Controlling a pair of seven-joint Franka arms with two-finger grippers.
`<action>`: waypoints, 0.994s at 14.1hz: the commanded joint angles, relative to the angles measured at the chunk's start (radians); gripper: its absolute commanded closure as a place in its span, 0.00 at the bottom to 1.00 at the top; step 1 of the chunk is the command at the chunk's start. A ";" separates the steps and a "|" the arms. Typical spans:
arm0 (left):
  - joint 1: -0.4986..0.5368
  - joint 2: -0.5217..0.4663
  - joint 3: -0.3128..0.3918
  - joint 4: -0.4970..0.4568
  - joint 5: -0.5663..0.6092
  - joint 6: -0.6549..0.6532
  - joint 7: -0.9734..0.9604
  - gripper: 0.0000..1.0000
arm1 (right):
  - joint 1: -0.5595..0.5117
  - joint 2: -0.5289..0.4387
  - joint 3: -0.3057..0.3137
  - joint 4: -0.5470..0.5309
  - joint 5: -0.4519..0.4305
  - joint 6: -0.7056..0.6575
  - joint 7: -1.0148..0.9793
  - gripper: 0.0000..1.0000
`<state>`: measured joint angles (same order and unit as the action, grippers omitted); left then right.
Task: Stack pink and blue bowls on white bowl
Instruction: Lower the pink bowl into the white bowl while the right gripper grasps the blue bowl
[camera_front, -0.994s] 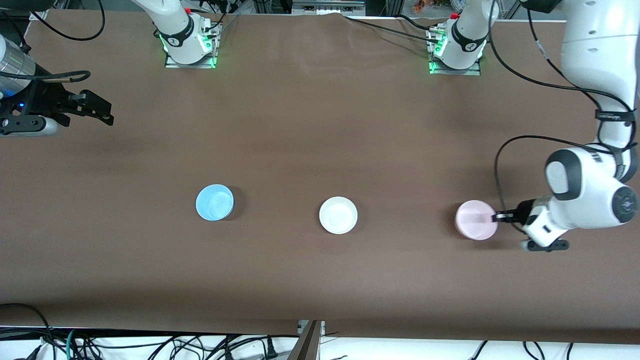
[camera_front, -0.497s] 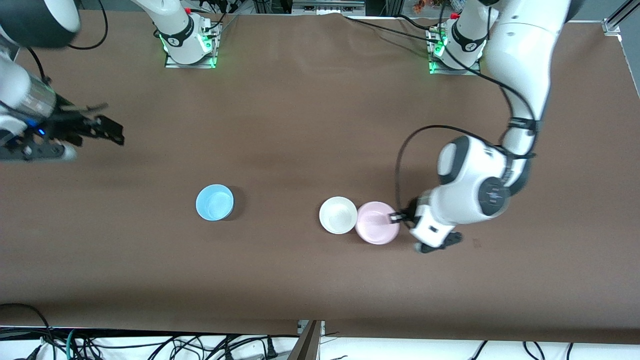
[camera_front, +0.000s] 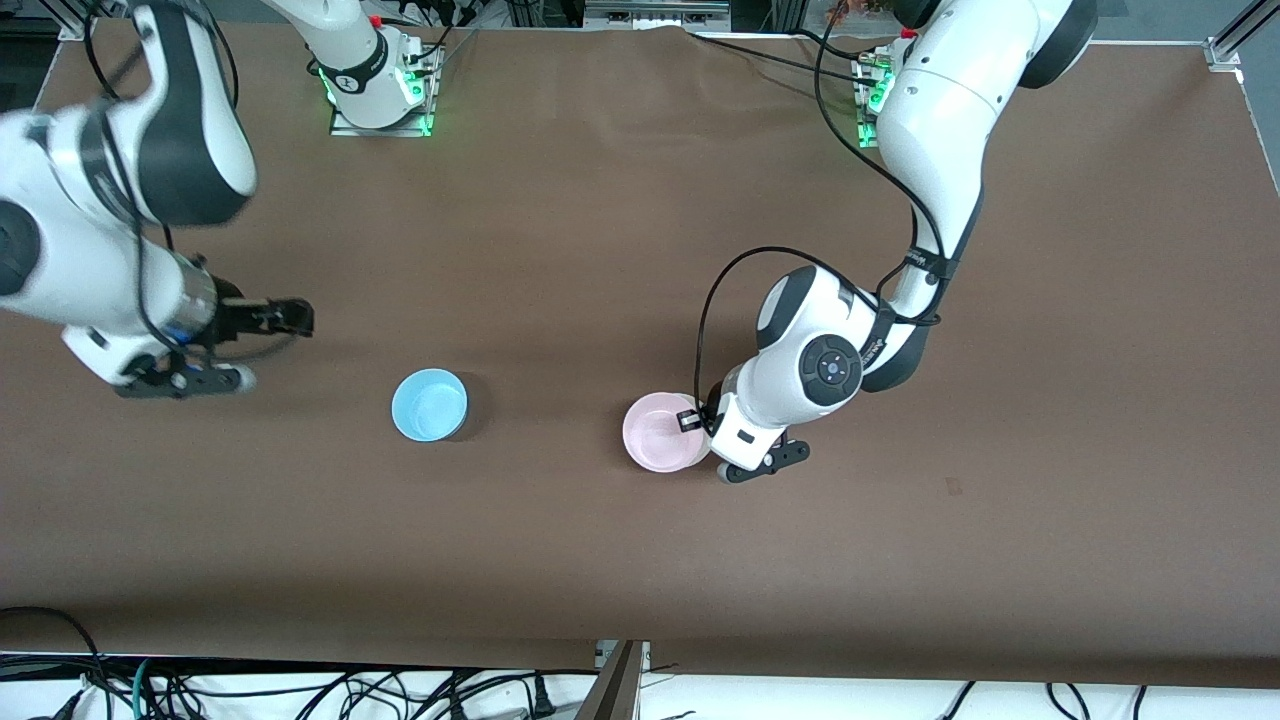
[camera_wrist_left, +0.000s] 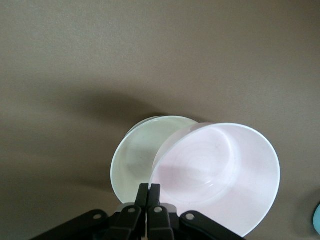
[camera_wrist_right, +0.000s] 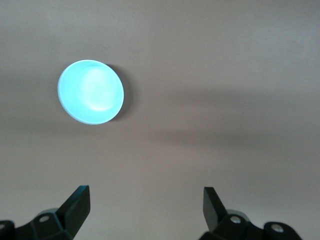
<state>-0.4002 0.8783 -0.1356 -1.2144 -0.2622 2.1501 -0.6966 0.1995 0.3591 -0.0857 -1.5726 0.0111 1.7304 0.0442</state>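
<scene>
My left gripper (camera_front: 692, 421) is shut on the rim of the pink bowl (camera_front: 660, 433) and holds it over the white bowl, which the front view hides. In the left wrist view the pink bowl (camera_wrist_left: 220, 175) overlaps the white bowl (camera_wrist_left: 137, 160), offset to one side, with my left gripper (camera_wrist_left: 148, 192) pinching the pink rim. The blue bowl (camera_front: 429, 404) sits on the table toward the right arm's end. My right gripper (camera_front: 290, 318) is open and empty above the table beside the blue bowl, which also shows in the right wrist view (camera_wrist_right: 91, 92).
The brown table (camera_front: 640, 560) carries only the bowls. The arm bases (camera_front: 375, 85) stand along the edge farthest from the front camera. Cables lie below the table's near edge.
My left gripper has carried the pink bowl from the left arm's end to over the white bowl. My right arm has swung in toward the blue bowl.
</scene>
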 joint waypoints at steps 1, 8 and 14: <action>0.012 0.004 0.007 0.038 -0.012 -0.051 0.040 1.00 | 0.006 0.087 0.001 0.033 0.013 0.049 -0.003 0.00; 0.027 0.008 0.007 0.030 -0.012 -0.075 0.132 1.00 | 0.031 0.211 0.046 0.033 0.035 0.254 0.017 0.00; 0.026 0.016 0.007 0.009 -0.015 -0.067 0.155 1.00 | 0.041 0.227 0.044 -0.134 0.079 0.470 -0.001 0.00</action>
<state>-0.3742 0.8904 -0.1307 -1.2028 -0.2622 2.0894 -0.5734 0.2460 0.5991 -0.0429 -1.6174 0.0748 2.1066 0.0533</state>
